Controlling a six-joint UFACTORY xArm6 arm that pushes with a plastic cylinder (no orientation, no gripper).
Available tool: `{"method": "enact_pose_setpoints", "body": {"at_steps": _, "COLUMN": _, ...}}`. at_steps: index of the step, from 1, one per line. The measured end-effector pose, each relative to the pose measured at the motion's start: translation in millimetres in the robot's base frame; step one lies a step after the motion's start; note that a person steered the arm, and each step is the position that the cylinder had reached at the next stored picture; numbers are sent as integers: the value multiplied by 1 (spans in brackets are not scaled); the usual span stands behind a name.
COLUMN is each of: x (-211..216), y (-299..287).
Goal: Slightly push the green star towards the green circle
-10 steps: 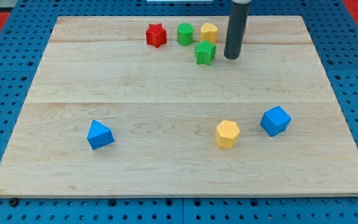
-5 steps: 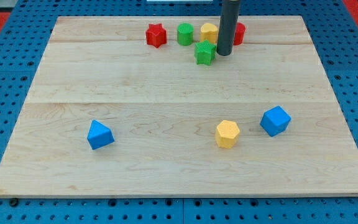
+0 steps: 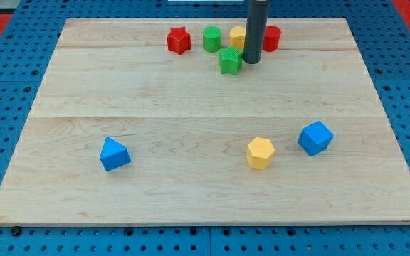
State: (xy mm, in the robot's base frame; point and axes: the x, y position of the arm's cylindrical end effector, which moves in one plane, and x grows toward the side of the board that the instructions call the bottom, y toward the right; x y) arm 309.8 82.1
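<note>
Green star (image 3: 229,61) sits near the top edge of the desk, a little right of centre, just below and to the right of the green circle (image 3: 211,38), with a narrow strip of bare wood between the two. My tip (image 3: 252,62) is pressed against the star's right side or very nearly so; contact looks likely but the rod hides the exact seam. The rod carries nothing and grips nothing, being a plain pusher resting on the board. The chief risk, as I judge it, is overshoot: the gap to the circle is short, so a stroke only a little too long would drive the star into the circle and shove it towards the top edge, or sideways into the red star (image 3: 179,40) on its left. A second risk lies in direction. The circle stands up and to the left, whereas the tip bears on the star from the right, so a push straight left would slide the star past beneath the circle. The star's points may also make it spin off the rod. The yellow block (image 3: 238,35) and red block (image 3: 271,38) stand close behind the rod, and its shaft could brush them if it swings upward.
</note>
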Motion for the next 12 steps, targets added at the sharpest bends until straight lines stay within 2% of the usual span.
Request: {"method": "enact_pose_setpoints", "body": {"at_steps": 12, "x": 10, "y": -12}}
